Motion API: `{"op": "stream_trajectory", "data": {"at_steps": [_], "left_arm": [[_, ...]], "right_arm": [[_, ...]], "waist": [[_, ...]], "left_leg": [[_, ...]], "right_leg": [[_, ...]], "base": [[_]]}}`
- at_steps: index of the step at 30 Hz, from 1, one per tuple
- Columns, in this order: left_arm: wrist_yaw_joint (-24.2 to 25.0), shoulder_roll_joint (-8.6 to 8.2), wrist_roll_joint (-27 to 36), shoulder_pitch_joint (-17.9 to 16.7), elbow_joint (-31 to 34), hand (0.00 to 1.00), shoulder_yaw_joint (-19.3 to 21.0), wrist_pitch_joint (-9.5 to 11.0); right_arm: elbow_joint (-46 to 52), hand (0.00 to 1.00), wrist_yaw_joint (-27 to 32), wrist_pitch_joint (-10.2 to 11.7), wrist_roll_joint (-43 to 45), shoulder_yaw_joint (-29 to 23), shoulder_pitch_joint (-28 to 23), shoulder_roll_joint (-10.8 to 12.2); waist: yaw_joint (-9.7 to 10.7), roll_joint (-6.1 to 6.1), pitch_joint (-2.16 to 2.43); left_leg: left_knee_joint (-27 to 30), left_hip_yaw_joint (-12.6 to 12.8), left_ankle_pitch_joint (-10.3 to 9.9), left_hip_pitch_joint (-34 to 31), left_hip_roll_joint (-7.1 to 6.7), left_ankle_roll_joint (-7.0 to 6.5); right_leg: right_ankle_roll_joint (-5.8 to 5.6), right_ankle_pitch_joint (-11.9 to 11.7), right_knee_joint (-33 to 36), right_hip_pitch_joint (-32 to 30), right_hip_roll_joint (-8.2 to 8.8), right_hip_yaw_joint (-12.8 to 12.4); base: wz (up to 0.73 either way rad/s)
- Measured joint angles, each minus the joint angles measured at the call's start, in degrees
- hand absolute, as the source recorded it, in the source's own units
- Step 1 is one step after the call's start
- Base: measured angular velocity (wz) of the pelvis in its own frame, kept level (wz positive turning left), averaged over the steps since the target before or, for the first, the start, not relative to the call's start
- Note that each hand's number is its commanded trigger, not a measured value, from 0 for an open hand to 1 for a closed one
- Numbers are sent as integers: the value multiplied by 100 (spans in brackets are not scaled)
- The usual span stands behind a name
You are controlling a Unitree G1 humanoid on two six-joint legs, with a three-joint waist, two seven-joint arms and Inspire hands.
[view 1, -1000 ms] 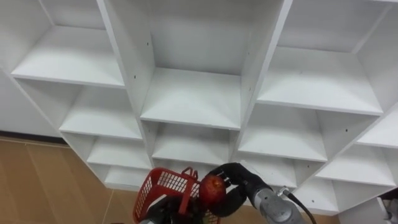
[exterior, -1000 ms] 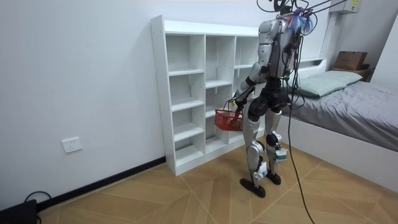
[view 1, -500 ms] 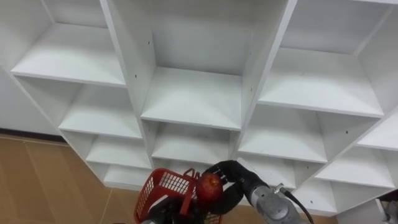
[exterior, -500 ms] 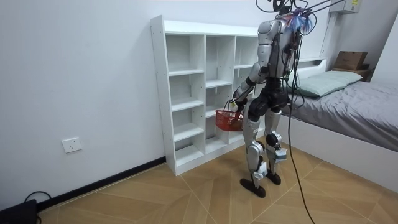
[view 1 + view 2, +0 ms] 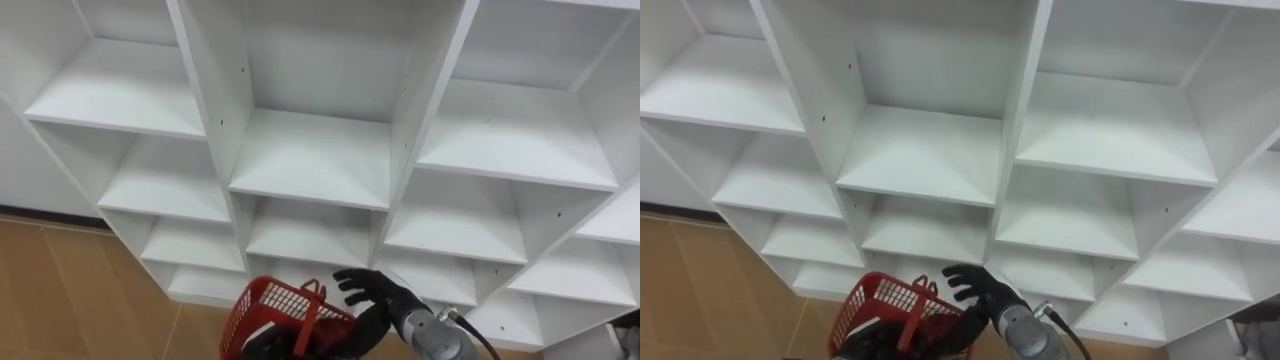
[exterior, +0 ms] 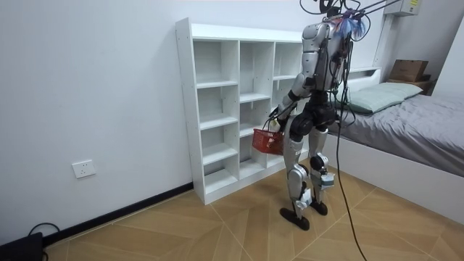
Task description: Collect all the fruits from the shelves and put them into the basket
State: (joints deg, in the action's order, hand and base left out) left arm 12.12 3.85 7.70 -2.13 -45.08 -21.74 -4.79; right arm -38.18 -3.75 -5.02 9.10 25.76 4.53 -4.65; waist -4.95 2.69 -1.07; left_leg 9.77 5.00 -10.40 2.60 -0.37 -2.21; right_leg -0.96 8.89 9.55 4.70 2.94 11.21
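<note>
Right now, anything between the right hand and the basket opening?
Nothing visible. The open right hand hovers at the rim of the red basket; only the raised handle stands beside it.

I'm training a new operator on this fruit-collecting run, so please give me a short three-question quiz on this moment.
1. True or false: the right hand has its fingers curled round an apple.
2. The basket by that hand is: A blue, B red, C white.
3. In the room view, the robot faces the white shelf unit. What piece of furniture stands at that view's right?
Key: 1 false, its fingers are spread above the basket. 2 B. 3 a bed.
</note>
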Motion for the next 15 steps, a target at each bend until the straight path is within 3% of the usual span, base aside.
{"op": "stream_trajectory", "data": {"at_steps": [15], "left_arm": [[5, 17, -3, -9, 1, 100, 24, -2]], "right_arm": [[2, 0, 232, 27, 21, -28, 149, -18]], "waist": [[11, -5, 0]], "left_leg": [[97, -66, -2, -32, -9, -4]], "right_leg": [[-3, 2, 4, 29, 8, 15]], "base": [[1]]}}
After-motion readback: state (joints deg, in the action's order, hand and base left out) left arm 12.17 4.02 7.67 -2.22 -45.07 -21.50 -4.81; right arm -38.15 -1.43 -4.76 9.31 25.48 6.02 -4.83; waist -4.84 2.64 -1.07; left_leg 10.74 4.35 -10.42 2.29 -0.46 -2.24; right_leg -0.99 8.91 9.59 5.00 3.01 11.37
